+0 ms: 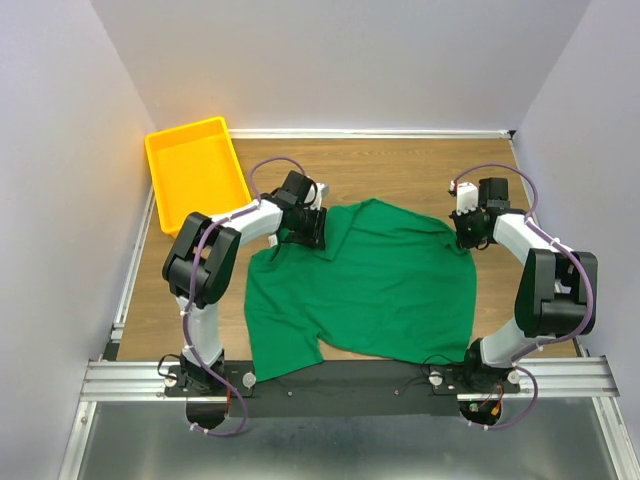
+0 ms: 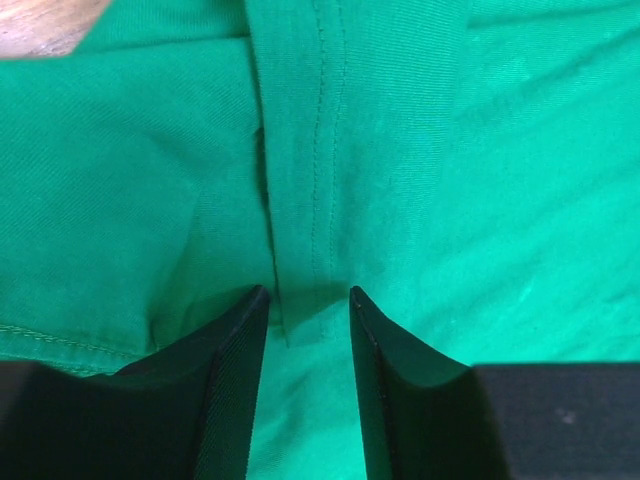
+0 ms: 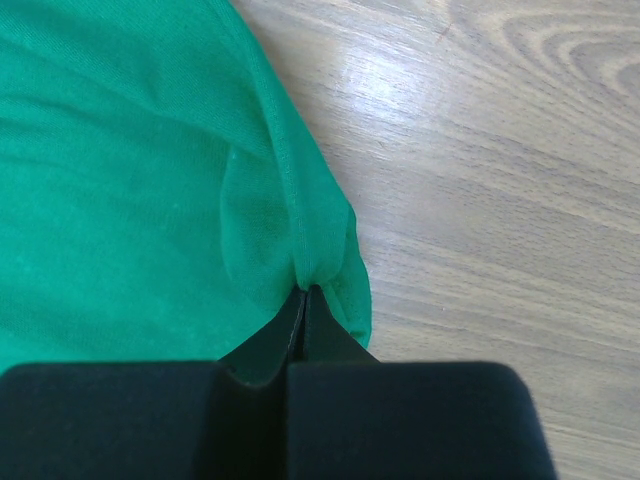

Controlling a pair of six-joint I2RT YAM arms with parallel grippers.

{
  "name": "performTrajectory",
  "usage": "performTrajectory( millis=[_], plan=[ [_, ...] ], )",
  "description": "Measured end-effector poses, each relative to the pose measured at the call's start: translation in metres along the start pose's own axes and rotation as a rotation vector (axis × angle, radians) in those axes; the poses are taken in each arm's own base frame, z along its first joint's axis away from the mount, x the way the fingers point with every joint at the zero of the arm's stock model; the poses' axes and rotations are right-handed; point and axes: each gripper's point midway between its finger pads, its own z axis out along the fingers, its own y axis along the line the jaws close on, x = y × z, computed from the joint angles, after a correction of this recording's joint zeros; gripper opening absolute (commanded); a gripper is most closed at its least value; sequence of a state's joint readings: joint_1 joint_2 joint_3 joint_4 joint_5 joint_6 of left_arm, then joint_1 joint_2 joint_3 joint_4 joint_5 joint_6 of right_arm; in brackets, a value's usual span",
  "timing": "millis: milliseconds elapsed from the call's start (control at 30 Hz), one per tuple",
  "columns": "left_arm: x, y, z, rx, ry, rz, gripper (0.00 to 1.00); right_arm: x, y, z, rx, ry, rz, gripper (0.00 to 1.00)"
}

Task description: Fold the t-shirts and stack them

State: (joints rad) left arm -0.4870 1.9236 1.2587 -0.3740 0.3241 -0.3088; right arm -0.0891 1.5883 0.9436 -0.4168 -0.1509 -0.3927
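Where the green t-shirt (image 1: 370, 285) lay spread on the wooden desk (image 1: 400, 165), it was seen between the two arms, its near hem touching the black strip (image 1: 340, 380) along the desk's front edge. The cloth was rumpled, with one flap turned over at the far left corner.

The left pincer (image 1: 305, 228) was set down on that corner. Its jaws were partly open and closing, and a double-stitched band of cloth ran between the fingers (image 2: 220, 390). Whether the pads touched the band could not be told. The corner itself was partly hidden from above by the left wrist.

The right pincer (image 1: 468, 230) was clenched on the shirt's far right edge. A small pucker of cloth was nipped between the closed tips, and bare wood lay just beside it.

A yellow tray (image 1: 160, 165) was placed at the far left of the desk, behind the left arm and apart from the shirt. White walls (image 1: 340, 60) enclosed the desk on three sides.
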Motion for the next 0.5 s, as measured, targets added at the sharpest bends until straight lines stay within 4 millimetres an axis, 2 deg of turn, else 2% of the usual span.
performTrajectory(
  millis=[133,267,400,500],
  plan=[
    [0.0012,0.0006,0.0009,-0.002,0.012,0.007,0.3,0.0003,0.0001,0.0004,-0.001,0.001,0.0,0.01],
    [0.0048,0.0007,0.0023,-0.004,0.026,0.008,0.1,0.0008,0.0002,0.0009,-0.001,0.003,0.001,0.01],
    [0.0039,-0.001,0.0019,-0.002,0.029,0.012,0.01,0.0002,-0.0001,0.0008,-0.001,0.002,0.0,0.01],
    [-0.0009,-0.0031,0.0004,0.003,0.02,0.015,0.0,-0.0008,-0.0004,0.0005,0.0,0.0,0.0,0.01]
  ],
)
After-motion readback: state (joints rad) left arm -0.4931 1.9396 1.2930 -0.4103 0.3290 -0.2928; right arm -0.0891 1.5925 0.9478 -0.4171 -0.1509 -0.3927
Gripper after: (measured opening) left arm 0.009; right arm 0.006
